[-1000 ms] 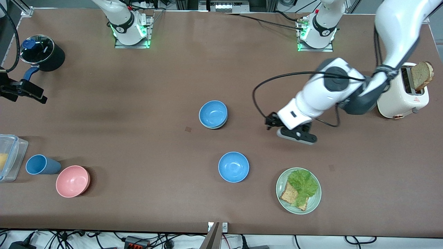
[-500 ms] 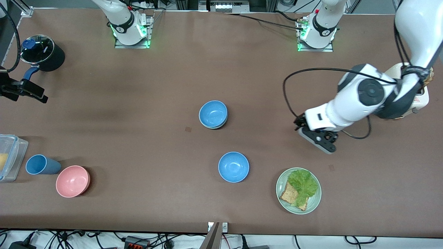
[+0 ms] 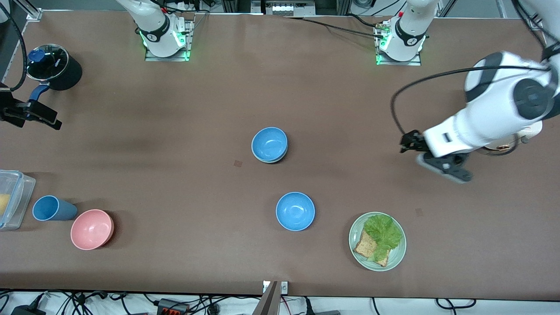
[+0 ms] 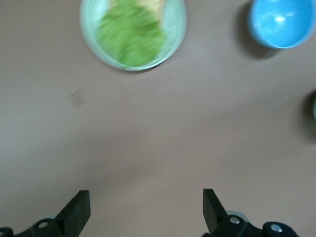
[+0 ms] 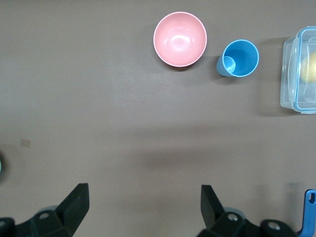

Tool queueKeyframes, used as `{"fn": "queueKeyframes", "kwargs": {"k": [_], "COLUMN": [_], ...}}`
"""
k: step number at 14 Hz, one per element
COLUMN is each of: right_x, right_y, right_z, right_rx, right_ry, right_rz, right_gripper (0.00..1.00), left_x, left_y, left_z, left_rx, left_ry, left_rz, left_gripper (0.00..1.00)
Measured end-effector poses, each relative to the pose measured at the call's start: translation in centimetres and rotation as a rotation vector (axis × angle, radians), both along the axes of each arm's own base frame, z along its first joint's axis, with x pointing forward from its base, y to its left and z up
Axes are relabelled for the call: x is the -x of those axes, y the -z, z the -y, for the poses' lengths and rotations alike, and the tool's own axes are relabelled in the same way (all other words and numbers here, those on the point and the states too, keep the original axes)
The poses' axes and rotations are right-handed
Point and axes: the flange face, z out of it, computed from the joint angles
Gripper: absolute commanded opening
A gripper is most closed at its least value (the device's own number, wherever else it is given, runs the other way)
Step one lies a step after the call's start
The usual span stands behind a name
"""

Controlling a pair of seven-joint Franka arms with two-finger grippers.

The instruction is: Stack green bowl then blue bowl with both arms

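Observation:
A blue bowl (image 3: 269,145) sits in the green bowl (image 3: 275,160) at the table's middle; only a thin green rim shows under it. A second blue bowl (image 3: 295,211) stands alone, nearer to the front camera, and also shows in the left wrist view (image 4: 284,22). My left gripper (image 3: 444,168) is open and empty over bare table toward the left arm's end, well away from both bowls; its fingers stand wide apart in the left wrist view (image 4: 144,207). My right gripper (image 3: 43,119) is open and empty (image 5: 142,200) over the right arm's end and waits.
A pale green plate (image 3: 396,258) with lettuce and toast lies nearer to the front camera than the left gripper. A toaster (image 3: 531,130) is mostly hidden under the left arm. A pink bowl (image 3: 92,229), blue cup (image 3: 51,208), clear container (image 3: 17,199) and black pot (image 3: 52,65) stand at the right arm's end.
My left arm has swung from beside the stacked bowls toward its own end of the table, over the toaster. The bowls and right arm have not moved.

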Motion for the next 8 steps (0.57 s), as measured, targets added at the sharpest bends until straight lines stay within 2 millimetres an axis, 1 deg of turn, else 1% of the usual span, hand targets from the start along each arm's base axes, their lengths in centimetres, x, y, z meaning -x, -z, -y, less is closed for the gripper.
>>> {"fn": "queueKeyframes", "kwargs": {"k": [2,3,4,6,7,8], "right_x": [0.0,0.0,0.0,0.0,0.0,0.0], "right_y": [0.0,0.0,0.0,0.1,0.1,0.1], "right_z": [0.0,0.0,0.0,0.0,0.0,0.0], "right_rx": [0.000,0.000,0.000,0.000,0.000,0.000], "right_ry": [0.000,0.000,0.000,0.000,0.000,0.000], "right_rz": [-0.001,-0.001,-0.002,-0.003,-0.003,-0.003], "right_gripper": [1.00,1.00,1.00,1.00,1.00,1.00], "left_x": [1.0,1.8,2.4,4.2,5.1,6.0], "left_y": [-2.1,-3.3,-4.8,-8.5,-10.3,-11.7], "left_z": [-2.8,-3.8,-4.4,-5.1,-5.6,-5.9], "left_rx": [-0.077,-0.100,-0.102,-0.084,-0.073,-0.071], "left_ry": [-0.087,-0.134,-0.180,-0.255,-0.279,-0.291], "left_rz": [-0.016,-0.026,-0.023,0.002,0.018,0.024], "left_gripper": [1.00,1.00,1.00,1.00,1.00,1.00]}}
